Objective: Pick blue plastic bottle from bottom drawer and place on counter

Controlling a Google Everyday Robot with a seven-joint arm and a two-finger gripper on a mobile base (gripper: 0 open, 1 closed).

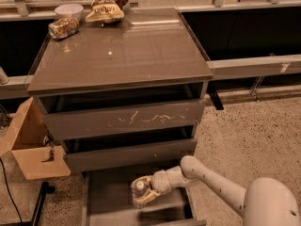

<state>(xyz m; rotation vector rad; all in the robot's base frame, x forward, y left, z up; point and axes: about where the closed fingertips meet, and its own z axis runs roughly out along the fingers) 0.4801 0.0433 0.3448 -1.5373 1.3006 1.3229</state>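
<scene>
Currently, we locate the hand [141,193] at the lower centre of the frame, over the open bottom drawer [106,199], on the white arm [211,179] entering from the lower right. Its fingers are pinching the blue plastic bottle [139,188], white cap visible; we cannot tell whether the bottle touches the drawer floor. The table [141,51] fills the upper centre, with a crushed can [63,27], a bowl [68,11] and a snack bag [106,6] at its upper-left corner. A cardboard box [33,147] sits at the left edge.
</scene>
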